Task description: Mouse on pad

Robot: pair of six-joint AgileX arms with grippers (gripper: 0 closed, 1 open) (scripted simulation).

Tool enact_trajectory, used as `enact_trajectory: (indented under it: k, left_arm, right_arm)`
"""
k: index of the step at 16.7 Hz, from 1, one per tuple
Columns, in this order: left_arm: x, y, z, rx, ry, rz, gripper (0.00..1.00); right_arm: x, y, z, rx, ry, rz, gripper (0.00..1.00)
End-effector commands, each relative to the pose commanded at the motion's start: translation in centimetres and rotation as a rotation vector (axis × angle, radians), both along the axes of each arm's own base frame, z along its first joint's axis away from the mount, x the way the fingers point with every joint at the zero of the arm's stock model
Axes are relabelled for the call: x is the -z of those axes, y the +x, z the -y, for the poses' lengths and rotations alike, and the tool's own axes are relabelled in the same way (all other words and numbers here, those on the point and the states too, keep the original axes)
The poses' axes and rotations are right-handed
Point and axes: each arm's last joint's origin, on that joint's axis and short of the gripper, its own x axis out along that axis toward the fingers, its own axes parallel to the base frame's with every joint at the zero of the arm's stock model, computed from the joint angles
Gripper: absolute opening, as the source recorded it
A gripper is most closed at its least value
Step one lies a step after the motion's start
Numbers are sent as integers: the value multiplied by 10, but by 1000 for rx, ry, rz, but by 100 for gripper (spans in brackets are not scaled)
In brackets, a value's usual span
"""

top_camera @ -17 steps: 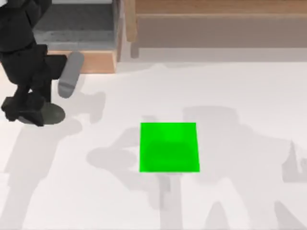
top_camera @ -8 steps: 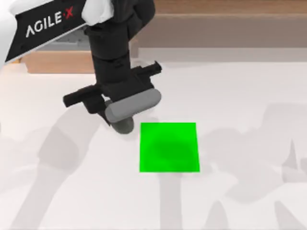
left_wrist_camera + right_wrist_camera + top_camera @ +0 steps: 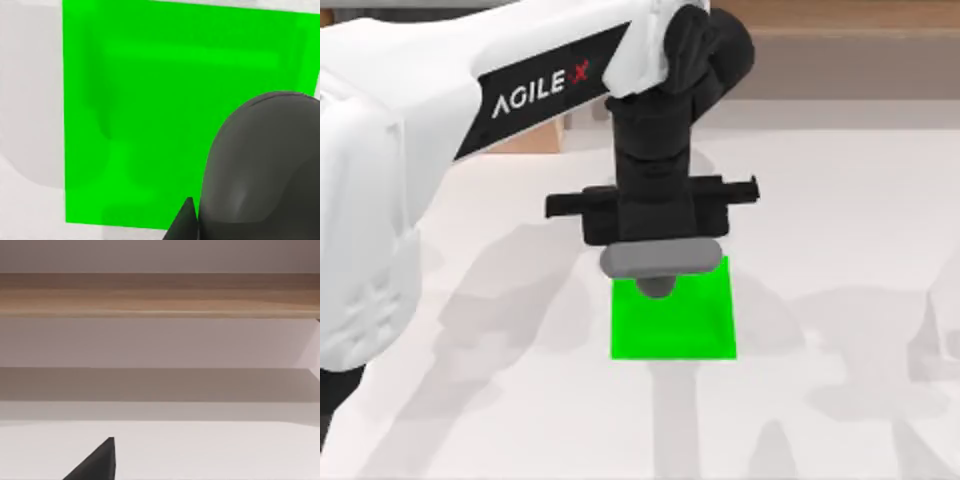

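The pad [image 3: 672, 322] is a flat bright green square at the middle of the table. My left gripper [image 3: 657, 238] hangs over the pad's far edge, shut on the mouse [image 3: 660, 260]. The mouse is a smooth grey rounded body held with one end to the front above the sheet. In the left wrist view the mouse [image 3: 262, 170] looms dark grey over one corner of the pad [image 3: 150, 100], with a black fingertip [image 3: 185, 220] beside it. Whether the mouse touches the pad I cannot tell. A black part of my right gripper [image 3: 95, 465] shows in the right wrist view, facing the back wall.
A long wooden ledge [image 3: 820, 30] runs along the table's back edge. A wooden box corner [image 3: 535, 135] peeks out behind my left arm at the back left. My left arm's white body [image 3: 380, 200] covers the table's left side.
My left arm has swung from the back left to the middle of the table with the mouse in its grip. The mouse now hangs over the pad's far edge instead of left of it.
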Motion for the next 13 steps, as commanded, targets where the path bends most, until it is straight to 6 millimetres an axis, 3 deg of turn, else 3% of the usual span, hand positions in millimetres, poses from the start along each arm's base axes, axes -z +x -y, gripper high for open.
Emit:
enact_trajectory:
  k: [5, 13]
  left_arm:
    - [7, -3, 15, 68, -7, 22, 0]
    - [7, 4, 6, 53, -10, 19, 0]
  right_arm:
    - [0, 0, 0, 0, 0, 0, 100]
    - [0, 0, 0, 0, 0, 0, 100]
